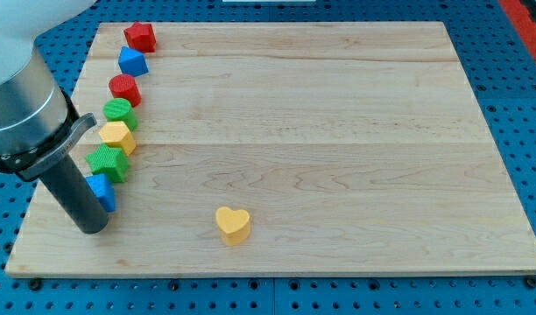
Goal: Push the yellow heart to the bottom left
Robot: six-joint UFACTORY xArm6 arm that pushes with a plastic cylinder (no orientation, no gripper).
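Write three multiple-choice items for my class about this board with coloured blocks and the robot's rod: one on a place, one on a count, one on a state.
1. Where does the yellow heart lie on the wooden board?
A. near the view's top right corner
B. near the view's bottom edge, left of centre
C. in the row of blocks at the view's left

2. How many red blocks are on the board?
A. one
B. two
C. four

3. What is my tip touching?
A. the yellow heart
B. the upper red block
C. neither of these; it stands at the view's left, beside the lower blue block

Answers:
1 B: the heart sits alone close to the bottom edge.
2 B: the upper red block and the lower red block are the only red ones.
3 C: bare board separates the tip from the heart.
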